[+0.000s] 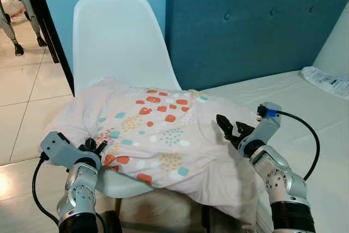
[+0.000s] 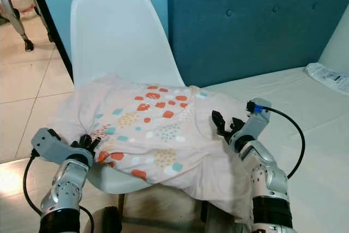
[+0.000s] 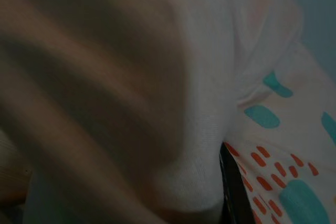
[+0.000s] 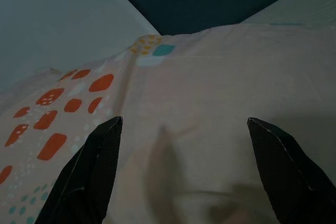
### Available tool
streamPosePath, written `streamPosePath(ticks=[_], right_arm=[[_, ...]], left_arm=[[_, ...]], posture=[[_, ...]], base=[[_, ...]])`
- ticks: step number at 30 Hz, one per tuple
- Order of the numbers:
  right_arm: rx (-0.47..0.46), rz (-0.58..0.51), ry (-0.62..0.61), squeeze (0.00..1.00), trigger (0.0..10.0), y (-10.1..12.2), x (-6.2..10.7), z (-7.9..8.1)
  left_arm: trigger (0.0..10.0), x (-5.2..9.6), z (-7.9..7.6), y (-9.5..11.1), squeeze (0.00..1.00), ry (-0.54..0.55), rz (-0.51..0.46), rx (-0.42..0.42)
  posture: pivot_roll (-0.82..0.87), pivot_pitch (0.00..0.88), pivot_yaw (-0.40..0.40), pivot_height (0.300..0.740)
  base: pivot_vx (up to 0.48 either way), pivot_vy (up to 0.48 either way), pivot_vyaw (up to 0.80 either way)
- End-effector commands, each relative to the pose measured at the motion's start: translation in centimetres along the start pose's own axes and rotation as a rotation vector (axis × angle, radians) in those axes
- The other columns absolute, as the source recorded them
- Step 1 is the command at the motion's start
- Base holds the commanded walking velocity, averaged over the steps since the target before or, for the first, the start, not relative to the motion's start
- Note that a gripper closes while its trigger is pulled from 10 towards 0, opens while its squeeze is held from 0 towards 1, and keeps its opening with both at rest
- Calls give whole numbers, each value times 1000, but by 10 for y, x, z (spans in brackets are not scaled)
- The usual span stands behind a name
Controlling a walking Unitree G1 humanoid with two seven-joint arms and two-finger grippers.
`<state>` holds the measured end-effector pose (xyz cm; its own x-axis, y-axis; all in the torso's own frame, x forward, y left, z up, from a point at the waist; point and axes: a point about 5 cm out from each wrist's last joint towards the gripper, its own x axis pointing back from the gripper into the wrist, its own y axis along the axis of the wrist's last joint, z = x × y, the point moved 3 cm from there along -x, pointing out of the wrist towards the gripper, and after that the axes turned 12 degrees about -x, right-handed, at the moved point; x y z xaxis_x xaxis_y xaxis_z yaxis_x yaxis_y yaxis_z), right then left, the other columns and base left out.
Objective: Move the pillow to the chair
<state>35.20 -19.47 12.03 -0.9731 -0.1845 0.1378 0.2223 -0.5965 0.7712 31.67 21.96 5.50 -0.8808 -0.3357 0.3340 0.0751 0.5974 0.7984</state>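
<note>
The pale pink pillow (image 1: 163,135) with orange and teal spots lies draped across the white chair's (image 1: 117,36) seat.

No readable text, labels, brands or numbers anywhere. The pillow (image 1: 163,135) carries only a printed pattern of orange, teal and yellow blobs and dots, no letters. The plastic bag (image 1: 327,80) on the bed has some dark marks on it, too small and blurred to read.
</note>
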Motion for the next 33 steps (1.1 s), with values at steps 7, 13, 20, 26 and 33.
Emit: streamPosePath(ticks=[7, 13, 20, 26, 33], right_arm=[[7, 11, -9, 1000, 10000, -4, -1, -1], [7, 11, -9, 1000, 10000, -4, -1, -1], [7, 11, -9, 1000, 10000, -4, -1, -1], [7, 11, -9, 1000, 10000, -4, -1, -1], [7, 11, -9, 1000, 10000, -4, -1, -1]], left_arm=[[0, 39, 54, -62, 0, 139, 152, -35], [0, 39, 54, -62, 0, 139, 152, -35], [0, 39, 54, -62, 0, 139, 152, -35], [0, 39, 54, -62, 0, 139, 152, -35], [0, 39, 54, -62, 0, 139, 152, -35]], posture=[[65, 87, -41, 493], [65, 87, -41, 493], [65, 87, -41, 493], [65, 87, -41, 493], [65, 87, -41, 493]], base=[[0, 0, 0], [0, 0, 0], [0, 0, 0], [0, 0, 0], [0, 0, 0]])
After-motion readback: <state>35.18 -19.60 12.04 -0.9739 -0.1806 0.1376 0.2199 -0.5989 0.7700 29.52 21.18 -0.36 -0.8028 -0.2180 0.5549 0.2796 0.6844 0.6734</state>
